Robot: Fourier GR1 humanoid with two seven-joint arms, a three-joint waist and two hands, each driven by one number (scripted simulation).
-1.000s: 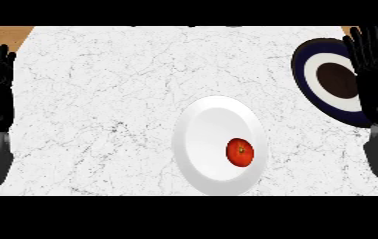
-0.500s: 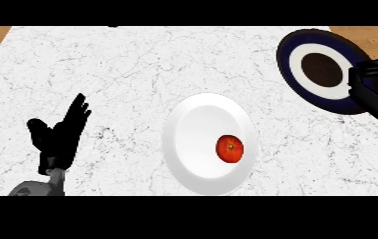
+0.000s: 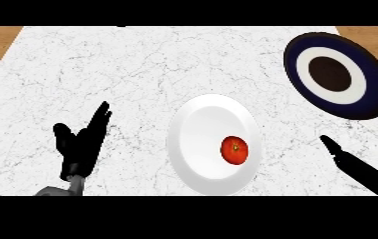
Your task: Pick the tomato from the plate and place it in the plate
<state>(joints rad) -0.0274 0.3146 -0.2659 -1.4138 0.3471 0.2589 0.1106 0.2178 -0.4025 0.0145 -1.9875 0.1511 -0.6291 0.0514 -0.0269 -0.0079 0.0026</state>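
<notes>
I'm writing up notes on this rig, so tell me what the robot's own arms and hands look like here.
The left robot hand is plain matte black, with slim tapering fingers and a thumb; a short stretch of grey forearm shows below its wrist. The right robot hand shows only as a narrow black shape at the view's edge. No cables, markings or sleeves are visible.

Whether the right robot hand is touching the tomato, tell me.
Apart. The head view shows white plate rim and bare counter between the right robot hand and the tomato.

Right hand [image 3: 353, 164] cut off by right edge; fingers unclear.
</notes>
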